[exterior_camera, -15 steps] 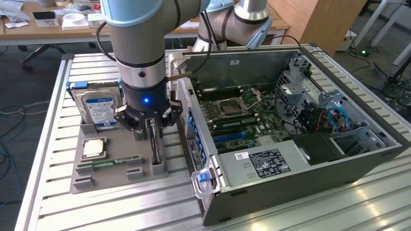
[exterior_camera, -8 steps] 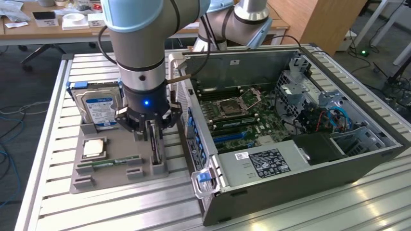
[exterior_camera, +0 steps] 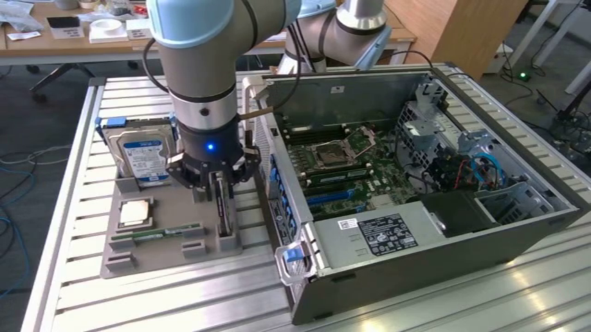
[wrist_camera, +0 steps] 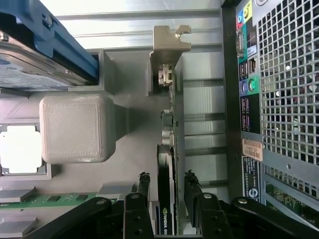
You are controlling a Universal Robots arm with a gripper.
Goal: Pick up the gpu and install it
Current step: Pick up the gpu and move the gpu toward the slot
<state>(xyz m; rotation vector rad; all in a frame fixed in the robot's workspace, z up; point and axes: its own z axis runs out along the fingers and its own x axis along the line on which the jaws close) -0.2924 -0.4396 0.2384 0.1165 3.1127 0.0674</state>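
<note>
Going left to right across the exterior view, the gray tray (exterior_camera: pixel 120 266) comes first, at about eight o'clock on the table. A drive (exterior_camera: pixel 143 155) with a blue label stands up at the tray's eleven o'clock. A square chip (exterior_camera: pixel 135 213) lies in the middle of the tray, and a thin green stick (exterior_camera: pixel 166 233) lies flat near its six o'clock.

At the tray's three o'clock side stands the gpu (exterior_camera: pixel 221 211). It is on its thin edge in a gray holder. The arm (exterior_camera: pixel 198 62) comes down from twelve o'clock, and its claw (exterior_camera: pixel 219 181) sits right over the card.

In the wrist view the two black fingers (wrist_camera: pixel 144 186) stand one on each side of the card, and I can see a thin gap on each side. So the claw is part way open around the gpu and, I think, not pinching it yet. The pale bracket (wrist_camera: pixel 169 42) at the card's far end still rests in its holder.

At about three o'clock the big case (exterior_camera: pixel 517 228) lies open. The green board (exterior_camera: pixel 342 159) inside is bare, and I see no card in the blue slots (exterior_camera: pixel 328 197).

I would say the job is only at its start. The claw is lined up on the right thing. The grab, the lift and the fitting into the case are not done.
</note>
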